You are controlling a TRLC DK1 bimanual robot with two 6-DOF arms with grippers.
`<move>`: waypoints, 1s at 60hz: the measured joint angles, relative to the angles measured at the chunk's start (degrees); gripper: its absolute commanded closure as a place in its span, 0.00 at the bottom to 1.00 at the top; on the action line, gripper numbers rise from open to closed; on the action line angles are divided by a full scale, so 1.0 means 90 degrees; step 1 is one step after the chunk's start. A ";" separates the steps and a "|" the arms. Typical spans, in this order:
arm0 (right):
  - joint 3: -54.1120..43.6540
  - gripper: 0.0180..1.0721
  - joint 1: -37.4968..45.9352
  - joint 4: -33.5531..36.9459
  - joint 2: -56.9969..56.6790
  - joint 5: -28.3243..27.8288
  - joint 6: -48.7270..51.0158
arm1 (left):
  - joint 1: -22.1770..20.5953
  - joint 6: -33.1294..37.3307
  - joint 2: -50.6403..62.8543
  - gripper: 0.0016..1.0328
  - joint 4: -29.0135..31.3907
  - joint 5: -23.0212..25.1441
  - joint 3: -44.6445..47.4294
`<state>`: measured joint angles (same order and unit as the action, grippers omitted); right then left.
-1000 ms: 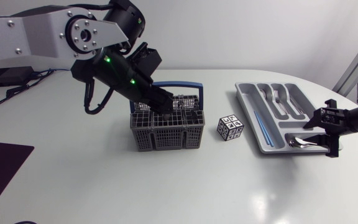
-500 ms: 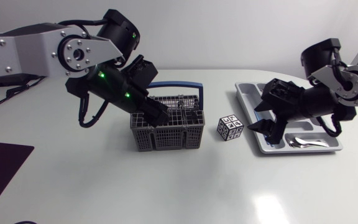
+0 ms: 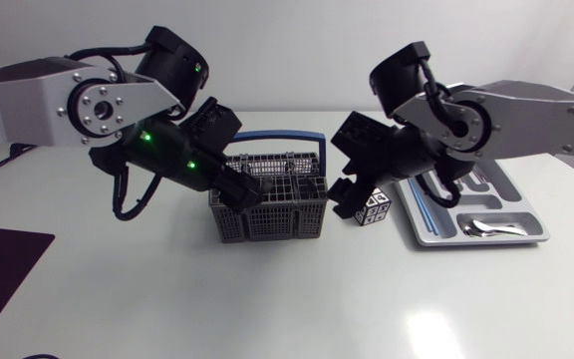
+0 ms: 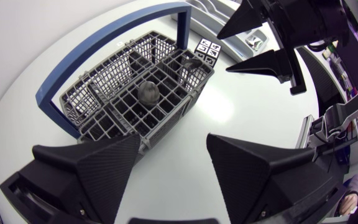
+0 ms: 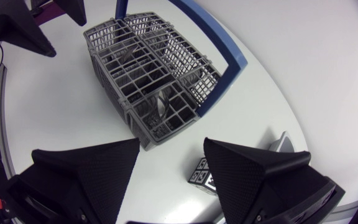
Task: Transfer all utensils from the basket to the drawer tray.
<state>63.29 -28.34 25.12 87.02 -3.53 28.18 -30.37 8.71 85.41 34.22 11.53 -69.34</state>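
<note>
Both arms angled in toward the middle
The left gripper (image 4: 174,140) and right gripper (image 5: 171,143) face each other, fingers spread wide, tilted downward.

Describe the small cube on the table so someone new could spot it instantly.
Start at the grey basket with the blue handle in the middle of the table, then look towards the grey drawer tray at my right arm's side. The small cube sits on the tabletop between them. It alone has black-and-white square patterns on its faces.
</note>
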 measured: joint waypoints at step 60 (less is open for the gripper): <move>0.0214 0.95 -0.0903 -0.1188 0.0967 0.1732 -0.0418 | -0.0061 0.0498 -0.0724 0.23 -0.0469 -0.0002 0.0714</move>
<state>65.21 -36.47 14.44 95.72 12.05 24.43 -30.92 13.19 78.89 30.00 11.51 -62.92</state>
